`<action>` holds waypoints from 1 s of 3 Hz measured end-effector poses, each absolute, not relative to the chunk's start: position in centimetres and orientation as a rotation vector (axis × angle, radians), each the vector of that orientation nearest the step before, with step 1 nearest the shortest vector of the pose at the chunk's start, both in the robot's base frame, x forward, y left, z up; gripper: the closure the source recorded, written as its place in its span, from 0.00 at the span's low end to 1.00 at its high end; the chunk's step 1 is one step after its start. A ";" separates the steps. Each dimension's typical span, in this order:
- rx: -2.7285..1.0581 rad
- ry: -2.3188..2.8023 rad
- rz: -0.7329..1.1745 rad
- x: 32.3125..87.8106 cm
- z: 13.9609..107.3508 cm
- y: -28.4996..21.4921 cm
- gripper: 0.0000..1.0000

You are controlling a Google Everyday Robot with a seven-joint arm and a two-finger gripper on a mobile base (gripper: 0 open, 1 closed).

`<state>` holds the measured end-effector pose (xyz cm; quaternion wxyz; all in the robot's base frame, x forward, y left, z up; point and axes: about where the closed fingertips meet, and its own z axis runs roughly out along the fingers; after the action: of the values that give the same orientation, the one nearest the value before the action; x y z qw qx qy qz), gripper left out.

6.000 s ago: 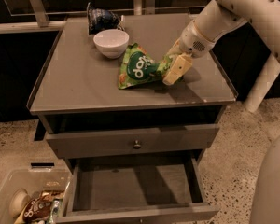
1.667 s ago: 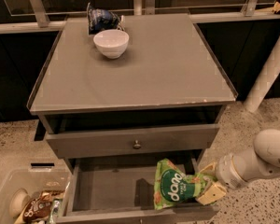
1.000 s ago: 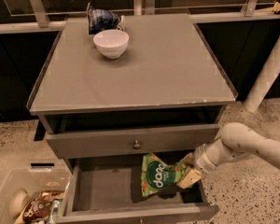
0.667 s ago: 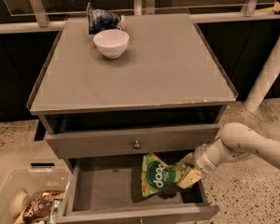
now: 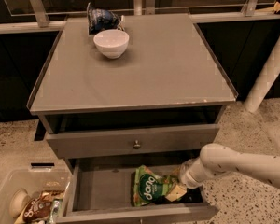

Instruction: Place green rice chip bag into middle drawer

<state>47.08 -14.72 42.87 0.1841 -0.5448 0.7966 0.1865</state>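
The green rice chip bag [image 5: 150,189] lies inside the open middle drawer [image 5: 100,190], on the right half of its flat grey floor. My gripper [image 5: 177,191] reaches into the drawer from the right and is shut on the bag's right end. My white arm [image 5: 233,162] comes in from the right edge of the view, over the drawer's right side.
A grey drawer with a small round knob [image 5: 136,144] sits just above the open one. On the cabinet top [image 5: 168,73] stand a white bowl [image 5: 111,43] and a dark blue snack bag [image 5: 100,18]. A clear bin with brown packets [image 5: 35,208] stands on the floor at lower left.
The bag was carried from the cabinet top down into the open drawer. Over the last second my gripper and the bag have sunk lower and slightly left onto the drawer floor.
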 end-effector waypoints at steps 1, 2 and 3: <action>-1.582 2.270 0.544 46.9 39.8 -13.7 1.00; -1.584 2.269 0.546 46.9 39.7 -13.6 1.00; -1.584 2.269 0.546 46.9 39.7 -13.6 0.81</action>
<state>46.91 -13.57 39.67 0.1596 -0.5544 0.7942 0.1911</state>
